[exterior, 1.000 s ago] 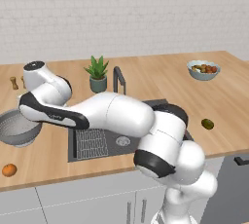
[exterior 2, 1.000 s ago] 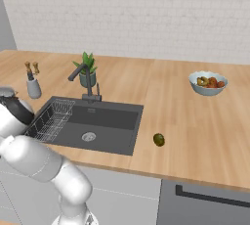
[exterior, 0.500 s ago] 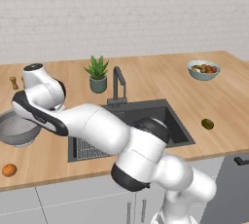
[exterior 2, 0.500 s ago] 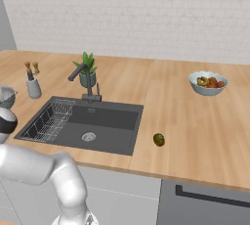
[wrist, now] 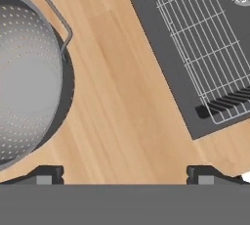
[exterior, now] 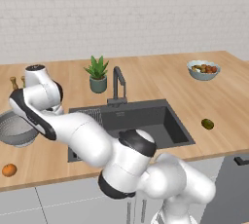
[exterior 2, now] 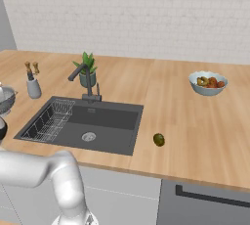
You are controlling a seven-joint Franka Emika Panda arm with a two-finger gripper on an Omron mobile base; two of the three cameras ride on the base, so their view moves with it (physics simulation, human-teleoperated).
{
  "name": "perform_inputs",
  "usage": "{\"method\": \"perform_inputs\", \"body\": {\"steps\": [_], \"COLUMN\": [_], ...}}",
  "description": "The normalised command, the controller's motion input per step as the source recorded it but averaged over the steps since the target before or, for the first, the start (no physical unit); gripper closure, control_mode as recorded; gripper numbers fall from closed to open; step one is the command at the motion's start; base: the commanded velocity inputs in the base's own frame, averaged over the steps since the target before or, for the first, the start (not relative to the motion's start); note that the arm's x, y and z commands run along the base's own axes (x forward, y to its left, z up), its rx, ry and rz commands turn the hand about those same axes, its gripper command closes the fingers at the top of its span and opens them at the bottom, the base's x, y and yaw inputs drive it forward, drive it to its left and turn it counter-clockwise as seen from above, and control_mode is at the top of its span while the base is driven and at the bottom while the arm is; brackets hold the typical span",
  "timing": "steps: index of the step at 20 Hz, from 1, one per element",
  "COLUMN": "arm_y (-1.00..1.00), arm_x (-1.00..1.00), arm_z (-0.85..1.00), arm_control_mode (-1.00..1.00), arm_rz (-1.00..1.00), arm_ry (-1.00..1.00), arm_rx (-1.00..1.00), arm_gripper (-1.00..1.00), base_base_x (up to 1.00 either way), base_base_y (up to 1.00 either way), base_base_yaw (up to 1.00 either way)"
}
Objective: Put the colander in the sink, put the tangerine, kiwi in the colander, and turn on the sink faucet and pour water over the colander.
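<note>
The colander is a silver perforated bowl on the wooden counter, left of the sink; it also shows as the colander and at the far left edge as the colander. My gripper hangs open over bare counter between the colander and the sink's wire rack, holding nothing. The tangerine lies near the counter's front edge, in front of the colander. The kiwi lies right of the sink. The faucet stands behind the basin.
A pale bowl of mixed fruit sits at the back right. A potted plant stands beside the faucet, and a grey holder stands at the back left. My arm arches over the sink's left side.
The arm's elbow has swung further left, while the hand has stayed near the colander. The fruit and the colander lie where they were.
</note>
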Motion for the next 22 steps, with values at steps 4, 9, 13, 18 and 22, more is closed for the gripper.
{"method": "perform_inputs", "body": {"steps": [4,9,13,18,22], "arm_y": [0.12,0.18,0.17,0.20,0.28], "arm_x": [0.11,0.22,0.23,0.24,0.35], "arm_z": [-0.17,-0.18,-0.13,-0.12,-0.16], "arm_control_mode": [-1.00,-1.00,-1.00,-1.00,-1.00], "arm_rz": [0.00,0.00,0.00,0.00,-0.01], "arm_ry": [0.00,0.00,0.00,0.00,0.00], "arm_rx": [0.05,0.03,0.02,0.01,0.00], "arm_gripper": [-1.00,-1.00,-1.00,-1.00,-1.00], "base_base_x": [0.00,0.00,0.00,0.00,0.00], "base_base_y": [0.00,0.00,0.00,0.00,0.00], "base_base_yaw": [0.00,0.00,0.00,0.00,0.00]}}
